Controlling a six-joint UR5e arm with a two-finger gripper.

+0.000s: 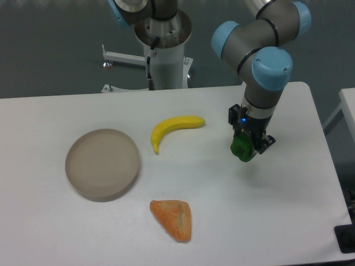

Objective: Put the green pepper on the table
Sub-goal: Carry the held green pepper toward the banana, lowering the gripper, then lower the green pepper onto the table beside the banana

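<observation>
The green pepper (241,148) is small, glossy and green. It sits between the black fingers of my gripper (248,147) at the right side of the white table (222,221). The gripper points down and is shut on the pepper. The pepper's bottom is above the tabletop; I cannot tell how far. The fingers hide part of the pepper.
A yellow banana (173,129) lies left of the gripper. A round beige plate (102,163) stands at the left. An orange pastry-like piece (174,218) lies near the front. The arm's base column (165,52) stands at the table's back edge.
</observation>
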